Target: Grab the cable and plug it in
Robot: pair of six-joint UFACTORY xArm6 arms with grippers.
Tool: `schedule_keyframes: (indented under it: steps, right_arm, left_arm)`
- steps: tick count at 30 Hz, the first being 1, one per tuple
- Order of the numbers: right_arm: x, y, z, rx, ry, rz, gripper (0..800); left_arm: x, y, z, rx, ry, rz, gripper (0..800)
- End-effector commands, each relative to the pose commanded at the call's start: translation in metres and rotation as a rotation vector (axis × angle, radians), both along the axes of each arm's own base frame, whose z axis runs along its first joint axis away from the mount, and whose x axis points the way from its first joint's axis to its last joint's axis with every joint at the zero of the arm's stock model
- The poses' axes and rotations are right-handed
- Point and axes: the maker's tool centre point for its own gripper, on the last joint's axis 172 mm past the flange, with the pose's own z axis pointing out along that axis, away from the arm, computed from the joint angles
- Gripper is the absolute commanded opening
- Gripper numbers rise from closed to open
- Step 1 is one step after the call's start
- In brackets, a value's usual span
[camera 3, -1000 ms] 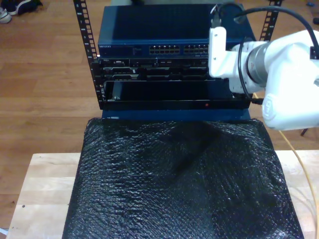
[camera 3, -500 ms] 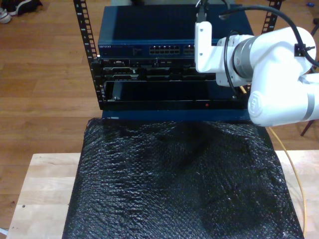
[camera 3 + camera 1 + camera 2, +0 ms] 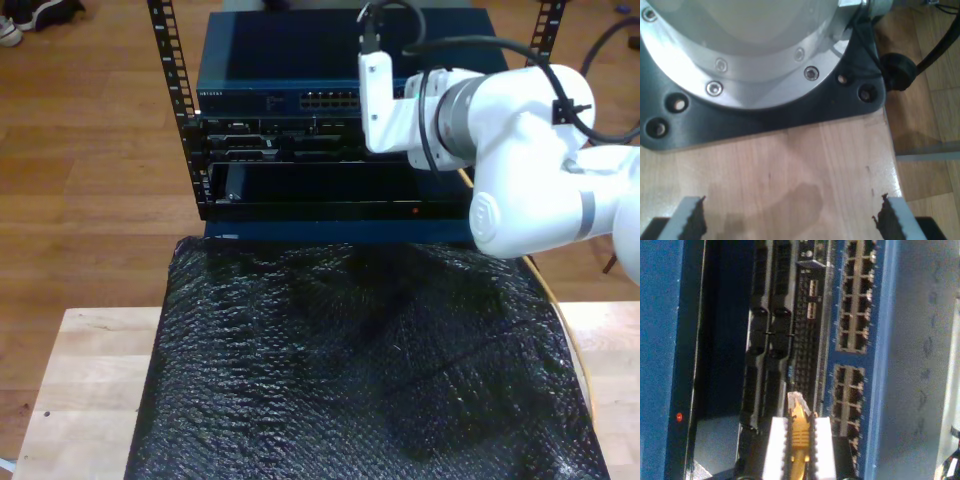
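The second end effector (image 3: pixel 799 447) is clamped on the yellow cable (image 3: pixel 799 432), whose clear plug (image 3: pixel 798 401) protrudes beyond the fingertips, close in front of the blue network switch (image 3: pixel 852 340). The first end effector (image 3: pixel 790 220) is spread wide above the wooden bench (image 3: pixel 790 165), holding nothing.

A wooden plank floor (image 3: pixel 90 150) in a warm brown fills the upper part of the exterior view, on both sides of a black metal rack (image 3: pixel 165 60) with rows of holes in its posts. A pale wooden table (image 3: pixel 80 390) spans the lower part of that view, with a crinkled black sheet (image 3: pixel 350 370) spread over most of it. At the upper left corner of the frame a pair of shoes (image 3: pixel 25 15) sits on the floor. The light is soft and even
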Motion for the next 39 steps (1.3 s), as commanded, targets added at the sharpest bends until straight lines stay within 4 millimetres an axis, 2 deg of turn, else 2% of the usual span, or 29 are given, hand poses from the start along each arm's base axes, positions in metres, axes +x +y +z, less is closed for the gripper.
schedule_keyframes:
  steps: [3, 8, 14, 17, 23, 25, 28, 31, 35, 39]
  right_arm:
    - [0.001, 0.004, 0.001, 0.005, -0.031, 0.010, 0]
    - [-0.004, 0.023, 0.007, 0.000, -0.071, 0.055, 0]
    - [-0.014, 0.023, -0.003, -0.014, -0.078, 0.074, 0]
    - [-0.011, 0.026, 0.009, 0.002, -0.125, 0.078, 0]
    - [-0.011, 0.026, 0.018, 0.037, -0.190, 0.074, 0]
    - [-0.014, 0.024, 0.016, 0.045, -0.210, 0.075, 0]
    - [-0.015, 0.026, 0.031, 0.073, -0.278, 0.078, 0]
    - [-0.012, 0.022, 0.025, 0.086, -0.298, 0.070, 0]
    - [-0.014, 0.019, 0.031, 0.123, -0.351, 0.055, 0]
    - [-0.007, -0.005, 0.032, 0.179, -0.381, -0.043, 0]
  left_arm:
    - [0.000, 0.000, 0.000, 0.000, 0.000, 0.000, 800]
    - [0.000, 0.000, 0.000, 0.000, 0.000, 0.000, 800]
    - [0.000, 0.000, 0.000, 0.000, 0.000, 0.000, 800]
    - [0.000, 0.000, 0.000, 0.000, 0.000, 0.000, 800]
    - [0.000, 0.000, 0.000, 0.000, 0.000, 0.000, 800]
    - [0.000, 0.000, 0.000, 0.000, 0.000, 0.000, 800]
    - [0.000, 0.000, 0.000, 0.000, 0.000, 0.000, 800]
    - [0.000, 0.000, 0.000, 0.000, 0.000, 0.000, 800]
    - [0.000, 0.000, 0.000, 0.000, 0.000, 0.000, 800]
    - [0.000, 0.000, 0.000, 0.000, 0.000, -0.002, 800]
